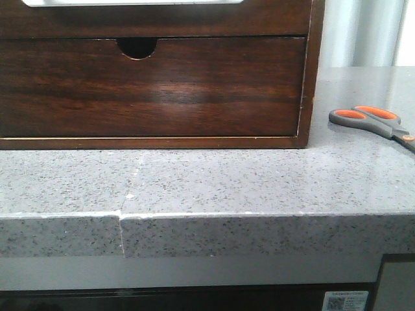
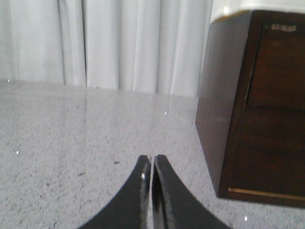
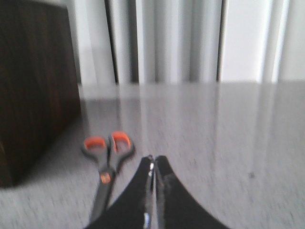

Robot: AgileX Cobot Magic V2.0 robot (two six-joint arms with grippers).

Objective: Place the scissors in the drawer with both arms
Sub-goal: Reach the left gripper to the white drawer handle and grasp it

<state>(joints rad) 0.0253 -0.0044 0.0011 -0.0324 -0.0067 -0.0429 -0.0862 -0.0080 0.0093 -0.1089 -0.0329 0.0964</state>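
A: Quick status? Where's the scissors (image 1: 375, 122)?

B: Lying flat on the grey speckled table (image 1: 259, 181), right side, just beside the dark wooden cabinet (image 1: 310, 78) but apart from it. Grey handles w/ orange inside the loops point left toward the cabinet, blades run off right past the front view's edge. Nothing touching them.

A: Hands?

B: Left hand (image 2: 152, 164): fingers together, nothing between them, low over bare table at the cabinet's left side. Right hand (image 3: 153, 164): fingers together too, empty, sitting just beside the scissors on the near side, loops farther out. Neither arm shows in the front view.

A: Drawer?

B: Front view shows one shut drawer front w/ a small half-round finger notch (image 1: 137, 48). The task's drawer (image 1: 136, 13) is above it, I think: a dark front w/ a wide white-showing cutout, only its lower strip in frame. Can't tell if it's shut.

A: Why the split?

B: My read: each arm is parked on its own side, left by the cabinet for the pull, right by the scissors for the pick. Flat scissors are thin, so the right hand will need to part its fingers and come down across the handle neck, prob the easiest bite. Nothing of the task looks done yet.
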